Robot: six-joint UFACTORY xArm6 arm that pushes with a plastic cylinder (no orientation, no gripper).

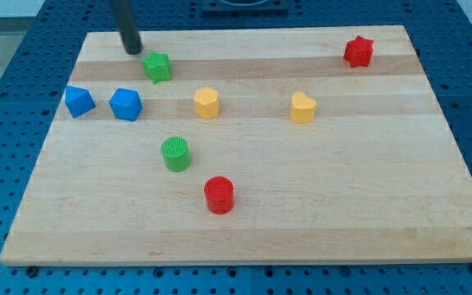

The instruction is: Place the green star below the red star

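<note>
A pale wooden board [244, 221] is lying across a blue perforated table [6, 33]. At upper left, my tip [132, 49] is moving just up-left of the green star-shaped block [156, 66]; the bare rod carries no jaws. The red star-shaped block [357, 51] is sitting well apart, upper right.

Bright, even overhead light; the surface [301, 205] shows no glare, blocks cast short soft shadows, and focus is sharp throughout.
</note>
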